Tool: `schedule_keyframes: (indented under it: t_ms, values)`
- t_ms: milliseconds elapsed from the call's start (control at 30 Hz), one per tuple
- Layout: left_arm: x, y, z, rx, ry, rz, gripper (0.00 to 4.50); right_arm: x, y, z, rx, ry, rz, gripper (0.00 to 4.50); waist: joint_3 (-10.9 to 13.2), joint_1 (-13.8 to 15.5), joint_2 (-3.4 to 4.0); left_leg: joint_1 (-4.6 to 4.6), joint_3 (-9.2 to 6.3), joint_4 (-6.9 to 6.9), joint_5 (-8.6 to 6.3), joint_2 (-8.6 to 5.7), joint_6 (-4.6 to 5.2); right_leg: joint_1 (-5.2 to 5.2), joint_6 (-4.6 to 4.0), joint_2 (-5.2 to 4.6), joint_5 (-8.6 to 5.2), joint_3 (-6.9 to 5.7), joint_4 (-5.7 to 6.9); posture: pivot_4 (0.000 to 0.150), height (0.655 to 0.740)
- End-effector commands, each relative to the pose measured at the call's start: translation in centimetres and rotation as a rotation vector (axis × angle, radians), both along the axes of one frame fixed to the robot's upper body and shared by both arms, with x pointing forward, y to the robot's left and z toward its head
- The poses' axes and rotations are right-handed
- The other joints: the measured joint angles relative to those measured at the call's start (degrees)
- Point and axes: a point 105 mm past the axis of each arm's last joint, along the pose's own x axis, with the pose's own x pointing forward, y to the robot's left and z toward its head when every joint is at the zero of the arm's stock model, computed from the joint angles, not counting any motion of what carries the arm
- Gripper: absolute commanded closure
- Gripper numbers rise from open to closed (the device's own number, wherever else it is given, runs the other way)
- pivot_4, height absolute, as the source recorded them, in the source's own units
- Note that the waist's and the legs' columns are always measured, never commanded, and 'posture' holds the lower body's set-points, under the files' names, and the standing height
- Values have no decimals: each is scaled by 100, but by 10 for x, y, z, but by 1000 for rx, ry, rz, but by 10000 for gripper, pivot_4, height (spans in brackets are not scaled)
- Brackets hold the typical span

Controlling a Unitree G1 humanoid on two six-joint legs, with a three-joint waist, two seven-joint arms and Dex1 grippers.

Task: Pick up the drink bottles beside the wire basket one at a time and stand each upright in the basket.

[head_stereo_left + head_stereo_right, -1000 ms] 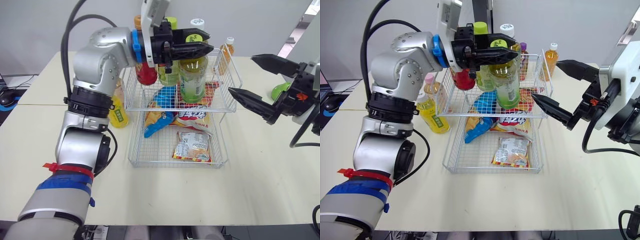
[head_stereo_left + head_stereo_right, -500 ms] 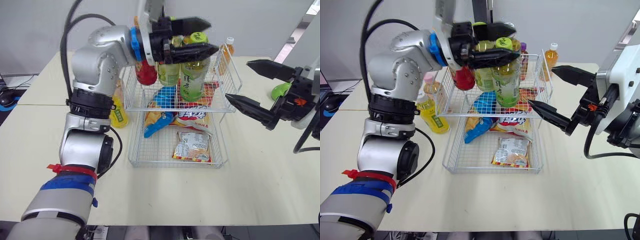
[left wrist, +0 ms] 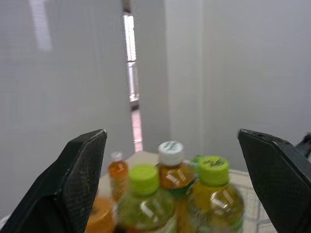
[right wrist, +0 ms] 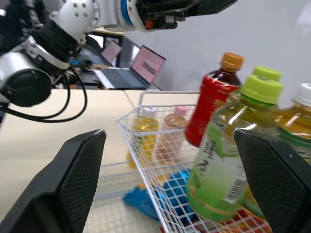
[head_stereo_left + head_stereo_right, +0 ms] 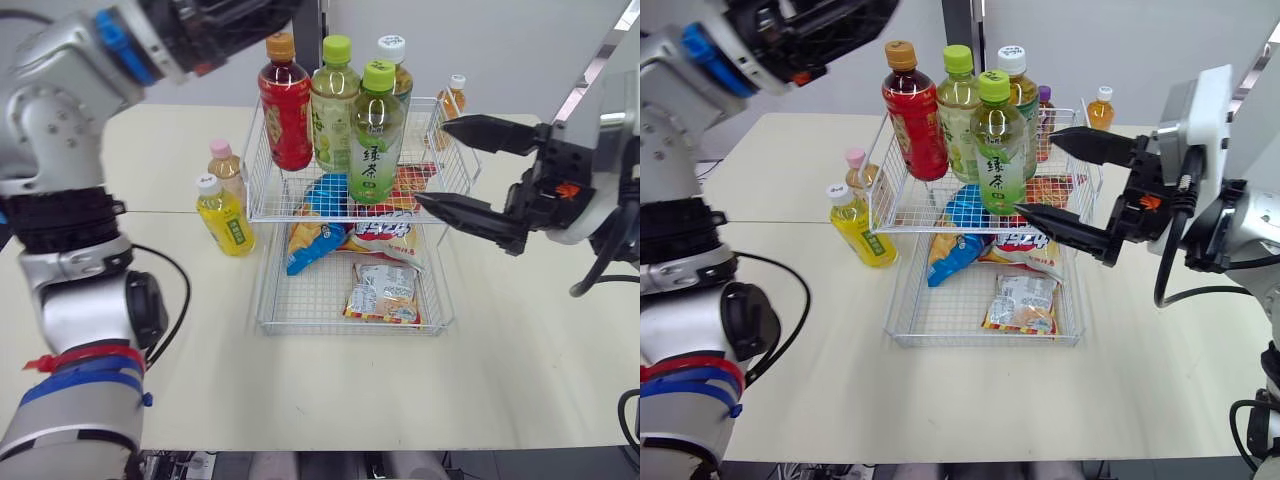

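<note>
Yellow bottle [image 5: 226, 215] and pink-capped bottle [image 5: 227, 168] were seen upright on the table [image 5: 500, 330] just left of the basket [image 5: 258, 160], nearer the raised, wide-open left gripper [image 3: 170, 136] than the open right gripper [image 5: 430, 162] beyond it.

front green-capped bottle [image 5: 377, 135], marked 緑茶

The cream table [image 5: 330, 390] carries a 2-tier wire basket [image 5: 300, 300]. Just left of it stand a yellow bottle [image 5: 224, 215] and a pink-capped bottle [image 5: 227, 170]; an orange bottle [image 5: 455, 95] stands behind.
</note>
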Motion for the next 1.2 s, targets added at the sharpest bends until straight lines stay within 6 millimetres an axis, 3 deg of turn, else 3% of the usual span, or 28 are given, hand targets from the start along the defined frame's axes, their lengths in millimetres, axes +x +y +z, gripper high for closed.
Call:
schedule_keyframes:
  t_ms: [33,200,300,400,567,733,833,1000,1200]
  values:
    - [-16,44,-3,-18,-14,176,314,-6,8,5,21,-12,84,0,0,-25,0,0,1,-1,0,3,0,-1,0,0,0,0,-1,1500,7400]
    - [-32,101,-50,14,96,395,314,-2,16,-3,24,17,154,0,-1,-12,-2,1,0,-1,0,4,0,-1,0,-3,0,-3,0,1500,7400]
    - [-43,127,-96,85,192,521,314,0,19,-8,20,28,193,0,-2,-13,-3,4,2,-1,0,5,0,0,-1,-7,0,-3,0,1500,7400]
    - [-54,134,-139,92,278,572,314,2,19,-11,20,31,217,0,-3,-5,-5,7,4,-3,0,6,0,0,-1,-11,0,-2,0,1500,7400]
    - [-71,123,-181,81,355,592,314,4,14,-16,11,37,243,0,-14,76,-24,4,-5,-1,-1,4,0,6,-1,-17,1,-3,-2,1500,7400]
    - [-81,109,-189,44,368,594,314,5,25,-11,15,29,260,0,-17,52,-28,5,-11,0,-1,5,1,10,-2,-14,1,0,-1,1500,7400]
    - [-77,104,-187,57,355,596,314,7,26,-10,17,29,262,0,-19,45,-27,11,-19,-2,-1,9,1,11,-3,-5,2,1,3,1500,7400]
    - [-43,89,-168,9,256,605,314,9,25,-9,11,23,246,0,-21,93,-31,9,-22,2,0,4,0,14,-3,-5,2,-2,2,1500,7400]
    - [3,75,-173,15,243,645,314,11,23,-9,7,4,215,0,-22,70,-32,9,-8,1,-1,-3,1,15,1,-7,4,-6,-2,1500,7400]
